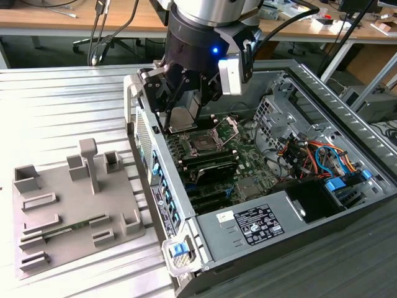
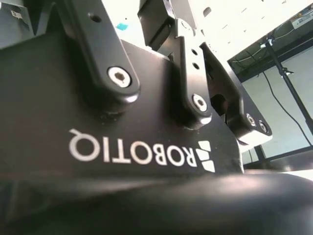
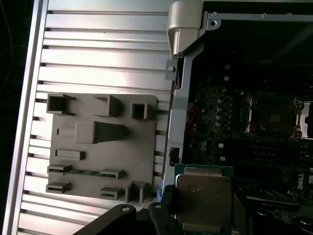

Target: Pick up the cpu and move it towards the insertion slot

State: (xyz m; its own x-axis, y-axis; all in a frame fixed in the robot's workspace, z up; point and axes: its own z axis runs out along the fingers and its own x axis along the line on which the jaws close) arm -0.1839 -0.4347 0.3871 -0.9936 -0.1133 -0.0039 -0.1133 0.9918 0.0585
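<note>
clenched on the cpu (image 1: 182, 115): the gripper (image 1: 180, 123), pinching it edge to edge. hanging clear above the green board inside the open computer case (image 1: 155, 162), at about eleven o'clock from the slot (image 1: 203, 143) in the exterior view, near it but not over it. at the slot, hinged bracket (image 1: 231, 126) swung up, dark square left bare.

judged by its look: light, thin and stiff, no give at all. smooth metal top likely slippery, underside contacts likely easy to damage. best taken by two opposite edges, as here, and kept level; no pressing on the flat faces.

from the exterior view: the gap between cpu and board, and the grey tray (image 1: 68, 205) at about eight o'clock from the slot. from the first wrist view: the cpu's pale top with its green rim (image 3: 203, 198), a dark finger (image 3: 164, 218) against one edge, the slot (image 3: 274, 117) off beyond, and a green memory stick (image 3: 85, 171) lying in the tray (image 3: 142, 147). from the second wrist view: the gripper's black links (image 2: 193, 73) up close.
</note>
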